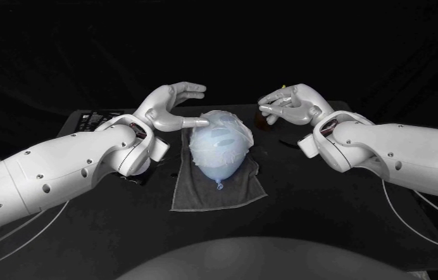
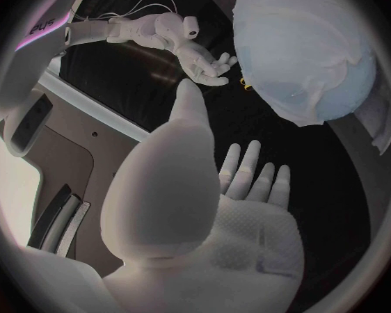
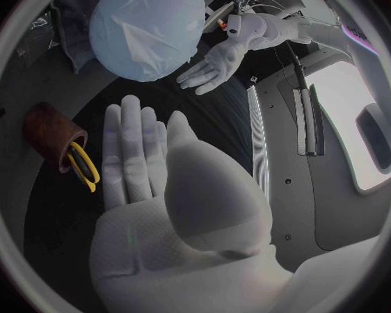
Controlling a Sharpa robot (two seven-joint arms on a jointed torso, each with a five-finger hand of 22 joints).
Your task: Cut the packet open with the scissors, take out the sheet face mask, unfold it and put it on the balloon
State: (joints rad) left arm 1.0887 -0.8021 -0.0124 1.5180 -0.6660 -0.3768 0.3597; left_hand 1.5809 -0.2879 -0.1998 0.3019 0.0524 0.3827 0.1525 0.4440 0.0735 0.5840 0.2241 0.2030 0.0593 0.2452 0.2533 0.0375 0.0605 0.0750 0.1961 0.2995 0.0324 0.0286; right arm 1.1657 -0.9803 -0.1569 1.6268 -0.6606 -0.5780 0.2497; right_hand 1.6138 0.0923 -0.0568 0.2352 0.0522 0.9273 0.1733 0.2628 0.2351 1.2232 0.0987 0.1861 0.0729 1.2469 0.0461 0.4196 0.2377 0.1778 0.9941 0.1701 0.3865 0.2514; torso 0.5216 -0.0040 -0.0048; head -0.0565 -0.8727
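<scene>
Most of the task looks done. Nearest, a grey towel [image 1: 196,194] lies on the black table [image 1: 119,229], and the balloon [image 1: 217,159] lies on it with its knot toward the robot. The sheet mask [image 1: 223,125] is draped over the balloon's far part, wrinkled, and the near tip is bare. I judge cutting, taking out and unfolding finished. At most, smoothing the mask and pulling the hands clear is left.

The left hand [image 1: 178,99] is just beside the balloon's far left side, fingers spread and holding nothing. One finger reaches the mask's edge, but I cannot tell if it touches. The right hand [image 1: 290,104] is apart from the balloon on its far right, empty, fingers loosely apart.

Near the right hand stands a brown cup [image 3: 48,135] holding yellow-handled scissors [image 3: 83,165].

For writing, there are small marks on the robot in the left wrist view, too warped to read. No brand is legible on the mask.
</scene>
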